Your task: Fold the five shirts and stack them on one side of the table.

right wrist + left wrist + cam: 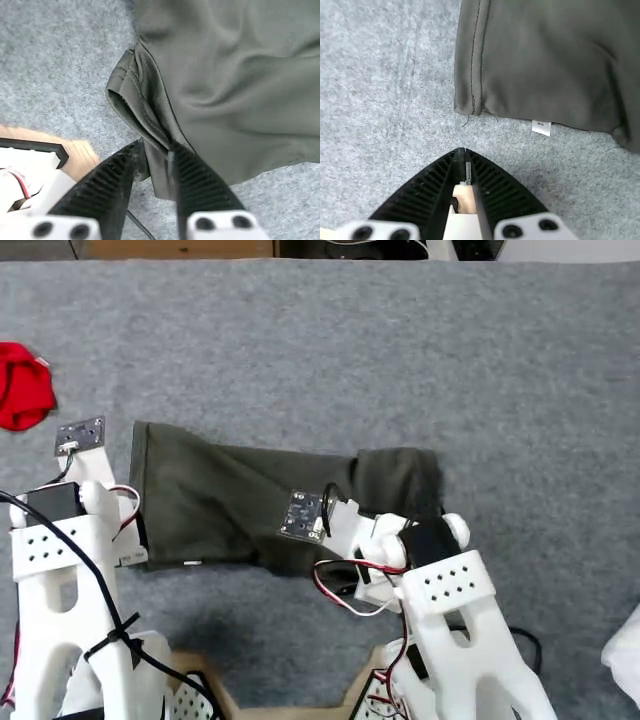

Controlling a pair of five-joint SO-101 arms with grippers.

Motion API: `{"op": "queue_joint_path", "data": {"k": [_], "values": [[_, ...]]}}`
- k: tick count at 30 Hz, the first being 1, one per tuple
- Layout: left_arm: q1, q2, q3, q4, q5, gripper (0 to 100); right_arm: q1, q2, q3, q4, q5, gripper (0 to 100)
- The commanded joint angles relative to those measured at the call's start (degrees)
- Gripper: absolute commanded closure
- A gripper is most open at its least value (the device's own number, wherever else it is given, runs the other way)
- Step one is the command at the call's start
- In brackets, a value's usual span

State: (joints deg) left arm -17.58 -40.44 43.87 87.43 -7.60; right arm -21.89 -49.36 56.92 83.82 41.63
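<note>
Olive shirt (225, 90) edge lies under the right tool (155, 148).

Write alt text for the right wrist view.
The right end effector hovers over a folded hem of a dark green shirt with its black ribbed fingers part open. The shirt lies rumpled on a grey felt table.

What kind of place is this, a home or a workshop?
Probably a robotics test bench rather than a home: the table is covered in grey felt, a white left arm and right arm show bare wiring, and a dark shirt lies ready for folding.
</note>
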Motion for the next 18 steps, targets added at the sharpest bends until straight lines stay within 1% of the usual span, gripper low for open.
{"op": "queue_joint_path", "data": {"k": [1, 3, 5, 8, 12, 18], "values": [[-0.2, -1.3, -4.7, 0.4, -0.1, 98, 3.9, -0.8, -1.4, -4.6, -0.2, 97.7], [0.3, -0.7, -7.9, 0.3, -0.1, 98, 7.4, -0.7, -2.5, -9.3, 1.8, 98.0], [1.5, 0.0, -11.0, -0.4, 0.0, 98, 10.2, 0.4, -3.3, -13.8, 3.0, 95.2], [4.8, 3.6, -14.8, -2.2, 0.1, 98, 13.0, 6.9, -5.8, -20.7, 2.9, 91.4], [8.6, 12.7, -19.1, -5.6, 2.8, 98, 16.0, 23.2, -14.2, -27.9, 2.7, 91.5], [12.5, 27.8, -24.5, -8.4, 3.1, 98, 19.5, 52.7, -36.4, -29.0, -2.3, 91.3]]}}
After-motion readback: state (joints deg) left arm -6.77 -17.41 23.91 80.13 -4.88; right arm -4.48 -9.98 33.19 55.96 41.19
